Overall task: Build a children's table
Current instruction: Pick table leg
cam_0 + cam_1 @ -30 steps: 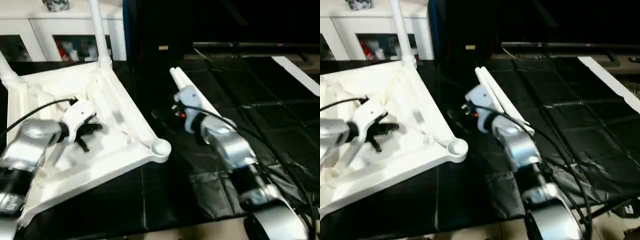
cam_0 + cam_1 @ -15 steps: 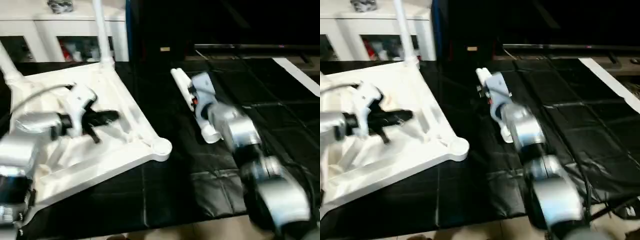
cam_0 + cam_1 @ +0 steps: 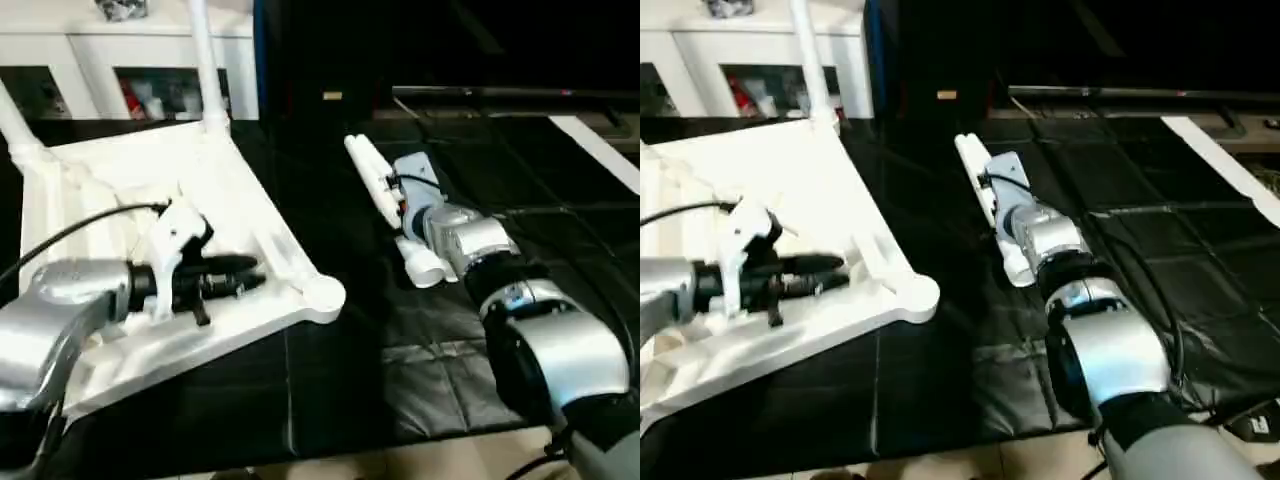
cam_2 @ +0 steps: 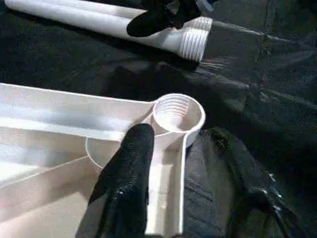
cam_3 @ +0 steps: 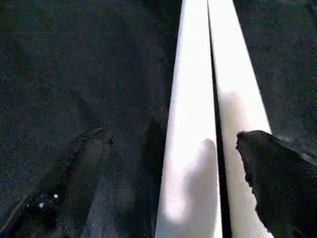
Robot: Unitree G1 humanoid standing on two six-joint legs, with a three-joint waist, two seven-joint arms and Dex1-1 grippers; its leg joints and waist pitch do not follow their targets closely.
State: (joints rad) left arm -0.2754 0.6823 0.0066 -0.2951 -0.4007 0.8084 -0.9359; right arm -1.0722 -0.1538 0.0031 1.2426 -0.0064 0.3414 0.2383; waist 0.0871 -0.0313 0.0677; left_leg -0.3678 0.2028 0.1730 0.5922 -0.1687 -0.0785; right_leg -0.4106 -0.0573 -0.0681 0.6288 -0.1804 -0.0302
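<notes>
Left wrist view showed the left gripper (image 4: 183, 168) newly spread astride the upturned table top's (image 3: 130, 180) empty socket (image 4: 178, 113), while the right gripper (image 5: 171, 163), wide open, had dropped over two loose legs (image 3: 385, 195) — next leg pickup looked imminent.

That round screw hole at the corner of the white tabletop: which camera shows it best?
The left wrist view: the corner socket sits close and open, its inner thread ridges plain, with the left pincer pointing at it. The two head views show the socket smaller, as a round cup at the tabletop's near corner. The right wrist view looks along the two loose legs instead.
</notes>
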